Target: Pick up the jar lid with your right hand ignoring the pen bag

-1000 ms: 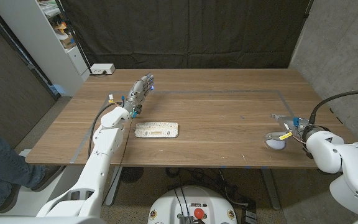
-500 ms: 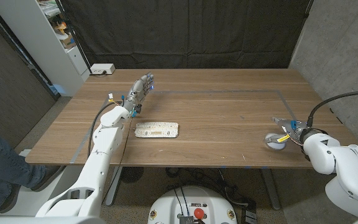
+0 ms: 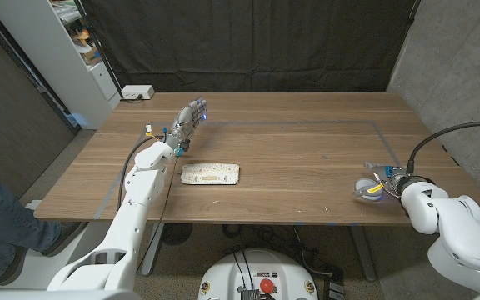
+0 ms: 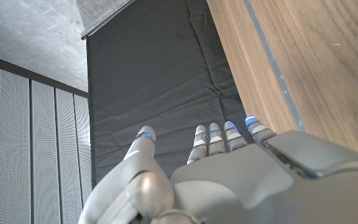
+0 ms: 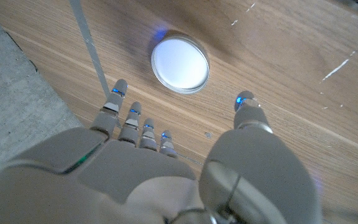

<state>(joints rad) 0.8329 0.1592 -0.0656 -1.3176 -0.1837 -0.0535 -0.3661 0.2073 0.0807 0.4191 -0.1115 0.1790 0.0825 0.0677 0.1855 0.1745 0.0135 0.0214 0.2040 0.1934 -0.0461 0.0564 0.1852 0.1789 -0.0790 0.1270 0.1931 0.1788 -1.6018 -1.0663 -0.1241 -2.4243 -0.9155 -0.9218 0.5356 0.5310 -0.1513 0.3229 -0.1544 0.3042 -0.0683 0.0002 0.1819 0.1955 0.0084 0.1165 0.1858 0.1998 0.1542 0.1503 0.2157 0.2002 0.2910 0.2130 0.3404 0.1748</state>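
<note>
The right robot hand hangs just above the near right part of the counter, fingers spread apart and holding nothing — a pose that, by my reading, sets thumb and fingers to either side of the jar lid, which lies flat on the wood just beyond the fingertips, untouched. Farther left, the pen bag lies well apart from the lid, out of the reach path, and beyond it the left robot hand waits with fingers extended, open and empty.
</note>
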